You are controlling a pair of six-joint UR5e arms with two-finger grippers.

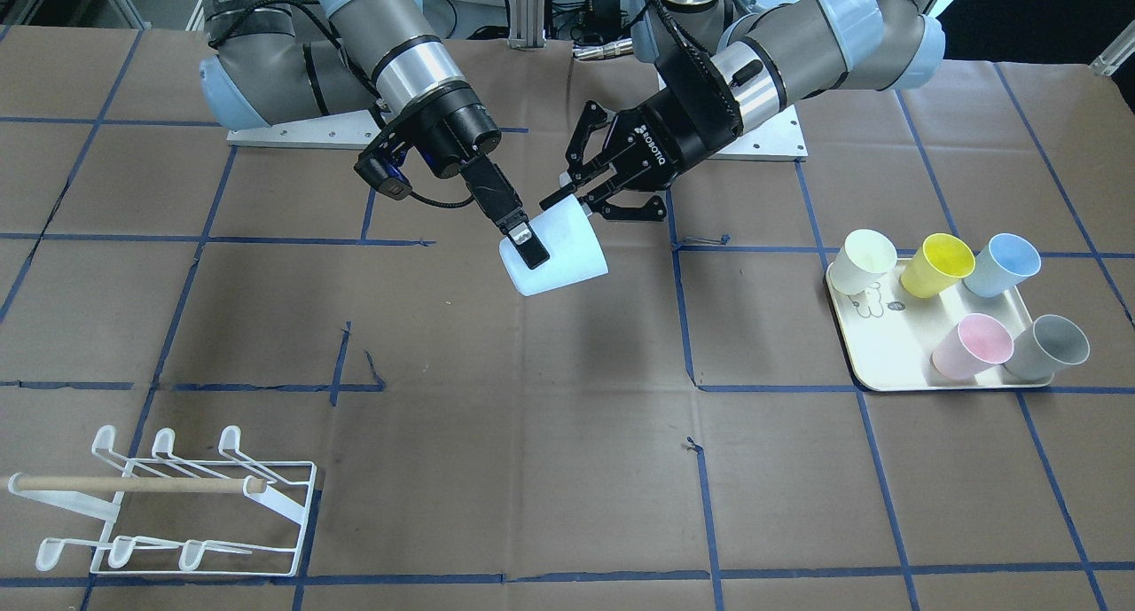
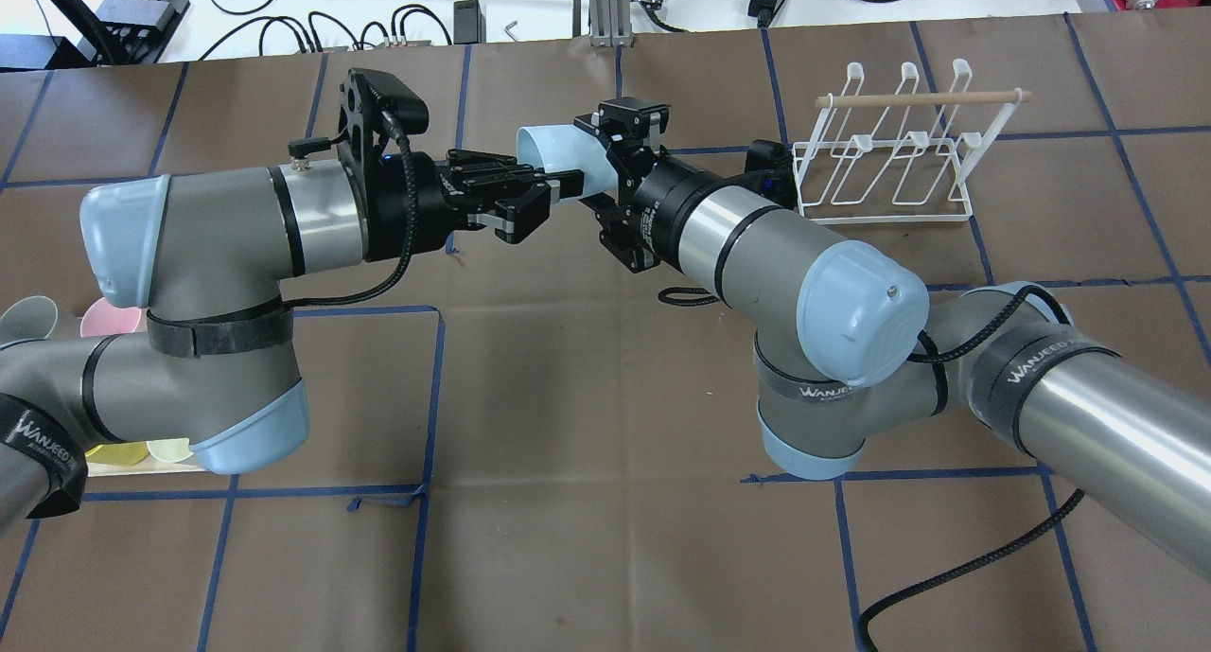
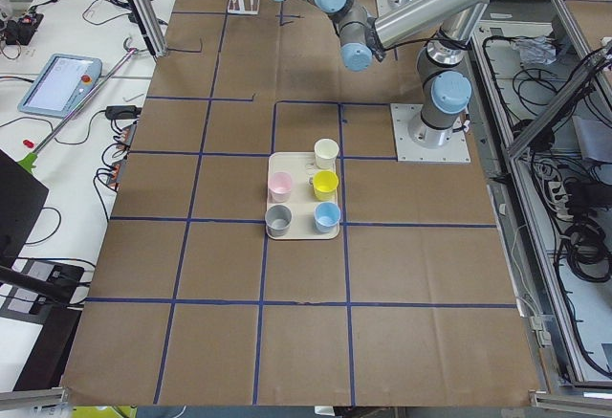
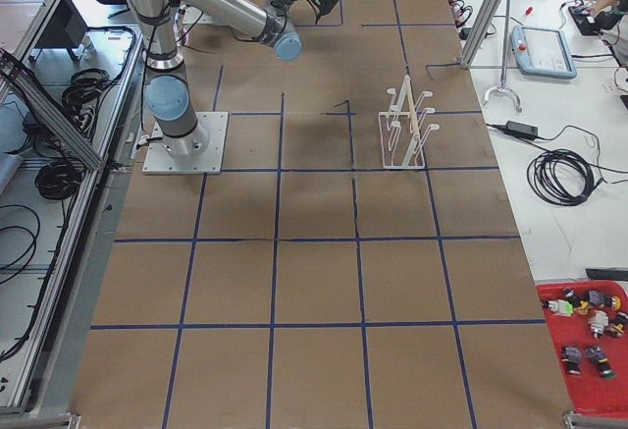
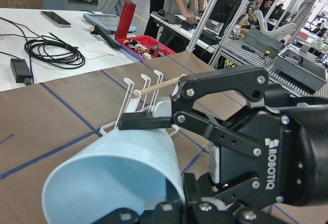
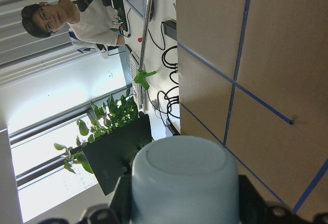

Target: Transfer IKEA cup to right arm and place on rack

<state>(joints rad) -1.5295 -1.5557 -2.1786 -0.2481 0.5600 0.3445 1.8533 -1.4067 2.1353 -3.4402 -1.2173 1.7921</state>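
A pale blue IKEA cup hangs in the air over the middle of the table, held between both grippers. My right gripper is shut across the cup's body; one of its fingers lies on the outer wall. In the right wrist view the cup's closed base faces the camera. My left gripper is shut on the cup's rim, with the cup's mouth facing its camera. In the overhead view the cup sits between the left gripper and the right gripper. The white wire rack stands empty on the right arm's side.
A cream tray on the left arm's side holds several upright cups: white, yellow, blue, pink, grey. The rack with its wooden dowel stands just beyond the right wrist in the overhead view. Blue tape lines grid the brown table cover.
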